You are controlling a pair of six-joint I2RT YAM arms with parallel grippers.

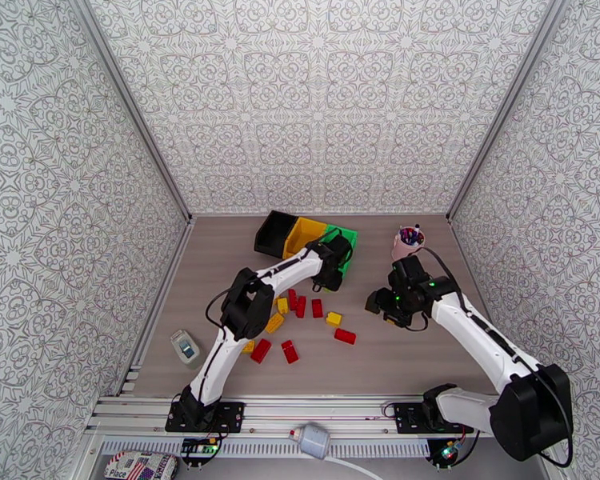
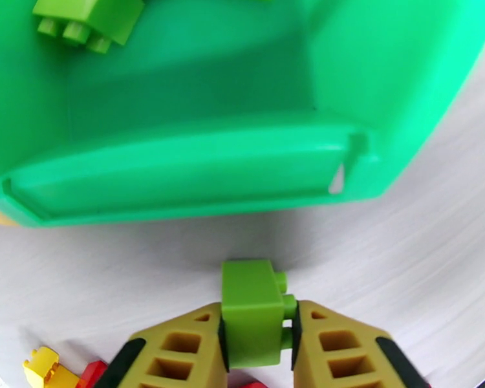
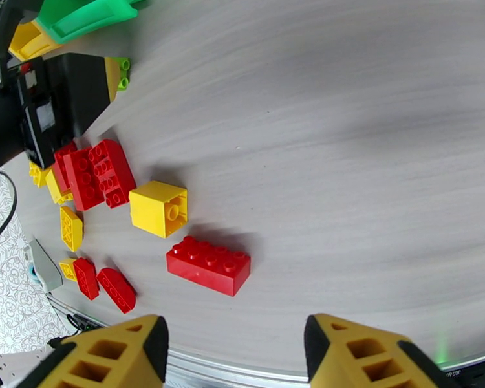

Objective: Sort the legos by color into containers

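Three bins: black bin [image 1: 274,232], yellow bin [image 1: 302,236], green bin [image 2: 178,169], in a row.
Green bin's contents: at least two light green legos [image 2: 90,17].
Left gripper [image 2: 258,334]: clamped on held green brick [image 2: 247,299], just short of the green bin.
Right gripper [image 3: 236,347]: wide apart, empty, over the table.

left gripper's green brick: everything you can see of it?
The light green brick is a small, glossy plastic block, studs pointing sideways to the right in the left wrist view. The left gripper is shut on it, clamping two opposite faces. It is held short of the green bin's near wall, not inside; whether it clears the table is unclear.
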